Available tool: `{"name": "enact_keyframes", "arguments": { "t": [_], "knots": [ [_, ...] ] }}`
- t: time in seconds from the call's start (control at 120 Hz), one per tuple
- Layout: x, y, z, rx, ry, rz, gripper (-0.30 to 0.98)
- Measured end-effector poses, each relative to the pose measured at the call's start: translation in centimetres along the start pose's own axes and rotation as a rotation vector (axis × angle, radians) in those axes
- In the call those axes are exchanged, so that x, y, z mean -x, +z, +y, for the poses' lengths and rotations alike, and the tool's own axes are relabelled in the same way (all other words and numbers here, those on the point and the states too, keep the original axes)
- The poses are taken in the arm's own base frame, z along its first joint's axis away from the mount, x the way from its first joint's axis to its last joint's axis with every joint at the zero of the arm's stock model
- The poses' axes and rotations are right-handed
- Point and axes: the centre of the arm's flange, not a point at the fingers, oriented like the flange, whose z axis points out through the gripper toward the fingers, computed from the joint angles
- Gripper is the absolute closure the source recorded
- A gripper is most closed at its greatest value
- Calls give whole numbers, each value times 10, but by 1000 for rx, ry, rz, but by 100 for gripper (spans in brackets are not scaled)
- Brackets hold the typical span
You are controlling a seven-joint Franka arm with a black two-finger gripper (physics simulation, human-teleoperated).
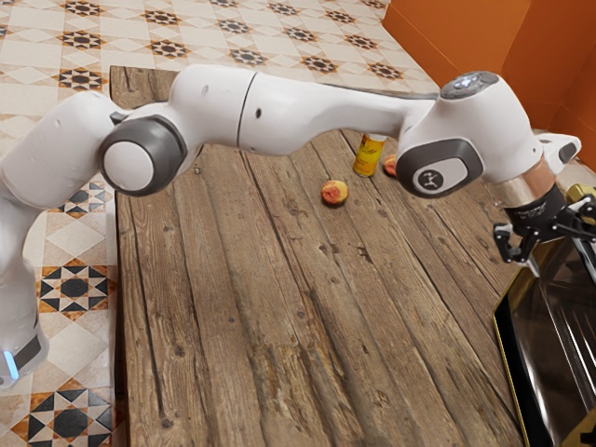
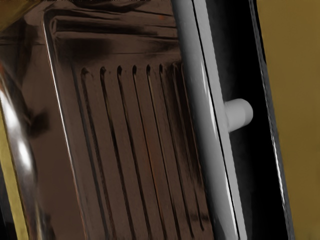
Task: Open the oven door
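The oven door (image 2: 135, 150) is at the exterior view's right, just below my gripper (image 1: 557, 250); fingers look released and spread, though the frame edge crops that side. I count one handle (image 2: 204, 110), one yellow can (image 1: 368, 158), two peaches (image 1: 334, 194). My arm stretches over one wooden table (image 1: 242, 289), hand angled down.

- In my exterior view, a table (image 1: 251, 307) spans the middle; the oven (image 1: 559, 354) is at the view's lower right, by the table's right side.
- On the table, toward its far end, I find a can (image 1: 369, 156).
- One peach (image 1: 334, 193) lies nearer, left of it; another peach (image 1: 390, 166) lies just right.
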Motion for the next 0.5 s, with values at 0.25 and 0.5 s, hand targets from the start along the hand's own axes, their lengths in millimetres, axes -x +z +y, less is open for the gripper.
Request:
{"name": "enact_keyframes", "arguments": {
  "t": [0.25, 0.5],
  "knots": [
    [0, -2, 2, 24, 30, 2, 0],
    [-4, 2, -4, 9, 17, -10, 0]
  ]
}}
